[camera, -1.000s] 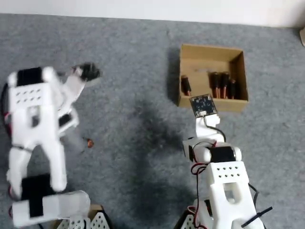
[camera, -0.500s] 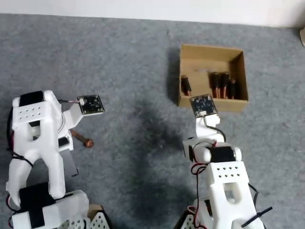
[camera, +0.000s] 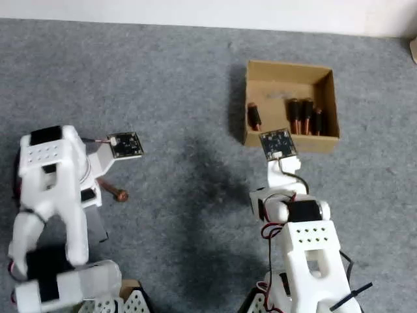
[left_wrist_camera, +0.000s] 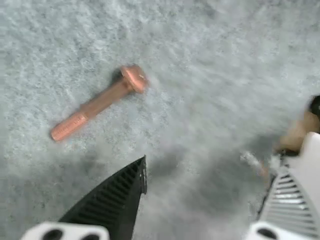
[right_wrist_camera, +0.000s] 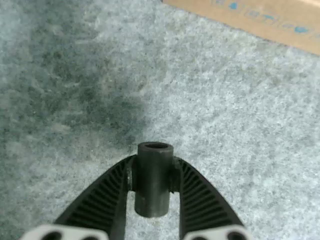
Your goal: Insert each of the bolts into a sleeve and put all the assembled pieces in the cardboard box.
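Note:
A copper bolt (left_wrist_camera: 97, 104) lies loose on the grey carpet, also visible as the bolt (camera: 116, 193) beside the left arm in the high view. My left gripper (left_wrist_camera: 210, 167) hangs open just above the carpet a little short of the bolt, nothing between its fingers. My right gripper (right_wrist_camera: 152, 175) is shut on a black sleeve (right_wrist_camera: 154, 177), held tilted with its bore facing forward, just off the carpet near the cardboard box (camera: 290, 67). The box holds several assembled dark-and-copper pieces (camera: 304, 116).
The box's near wall (right_wrist_camera: 260, 20) runs across the carpet ahead of the right gripper. Both arm bases (camera: 306, 261) stand at the table's near edge. Bare carpet (camera: 189, 176) stretches between the two arms.
The left arm has come down toward the carpet and is still moving, a little short of the bolt. The right arm and its sleeve have not moved.

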### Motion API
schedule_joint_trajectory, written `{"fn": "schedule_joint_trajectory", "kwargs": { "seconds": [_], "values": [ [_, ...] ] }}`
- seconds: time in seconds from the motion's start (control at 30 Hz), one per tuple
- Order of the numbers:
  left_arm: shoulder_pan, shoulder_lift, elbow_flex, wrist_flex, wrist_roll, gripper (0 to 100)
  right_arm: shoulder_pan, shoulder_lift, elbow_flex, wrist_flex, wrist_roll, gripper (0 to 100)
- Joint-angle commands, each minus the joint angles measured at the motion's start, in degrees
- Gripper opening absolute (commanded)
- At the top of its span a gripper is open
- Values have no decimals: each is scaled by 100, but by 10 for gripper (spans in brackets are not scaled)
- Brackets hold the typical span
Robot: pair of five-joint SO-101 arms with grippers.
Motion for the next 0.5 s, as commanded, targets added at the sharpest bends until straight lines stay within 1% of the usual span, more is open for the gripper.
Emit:
{"fn": "schedule_joint_trajectory", "kwargs": {
  "seconds": [0.0,0.03,0.07,0.27,0.47],
  "values": [
    [338,875,-92,-1178,-3622,360,48,-119,-13,-127,70,5],
    [374,1138,-145,-1407,-3385,361,48,-119,-13,-127,70,5],
    [374,1393,-251,-1521,-3341,359,48,-119,-13,-127,70,5],
    [277,2185,-1059,-976,-3305,358,48,-119,-13,-127,70,5],
    [180,2352,-1323,-932,-3305,358,48,-119,-13,-127,70,5]
  ]
}}
